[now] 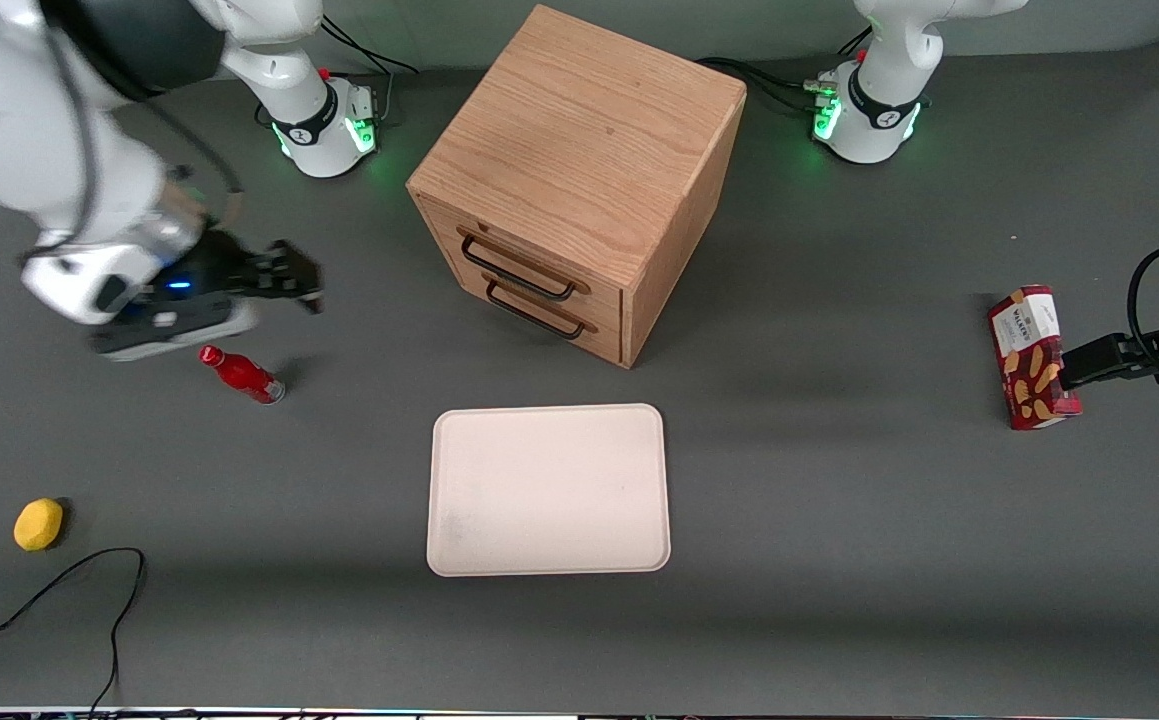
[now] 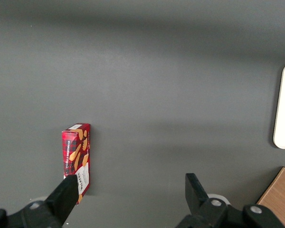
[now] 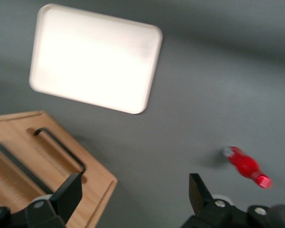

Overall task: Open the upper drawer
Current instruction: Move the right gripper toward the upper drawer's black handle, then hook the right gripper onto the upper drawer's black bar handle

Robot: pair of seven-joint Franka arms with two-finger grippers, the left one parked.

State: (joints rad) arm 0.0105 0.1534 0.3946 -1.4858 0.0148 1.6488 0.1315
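Note:
The wooden cabinet (image 1: 579, 160) stands on the grey table, farther from the front camera than the tray. The upper drawer (image 1: 539, 272) is shut, with its black bar handle (image 1: 514, 275) above the bottom drawer's handle (image 1: 536, 312). My right gripper (image 1: 297, 280) hovers above the table toward the working arm's end, apart from the cabinet, with its fingers open and empty. In the right wrist view the gripper (image 3: 135, 194) faces the cabinet's front corner (image 3: 92, 183). The upper drawer's handle (image 3: 14, 166) and the bottom drawer's handle (image 3: 61, 149) both show there.
A cream tray (image 1: 549, 490) lies in front of the cabinet and also shows in the right wrist view (image 3: 95, 59). A red bottle (image 1: 242, 375) lies under the gripper. A yellow object (image 1: 38, 524) and a black cable (image 1: 89, 590) lie near the front edge. A biscuit box (image 1: 1032, 357) stands by the parked arm.

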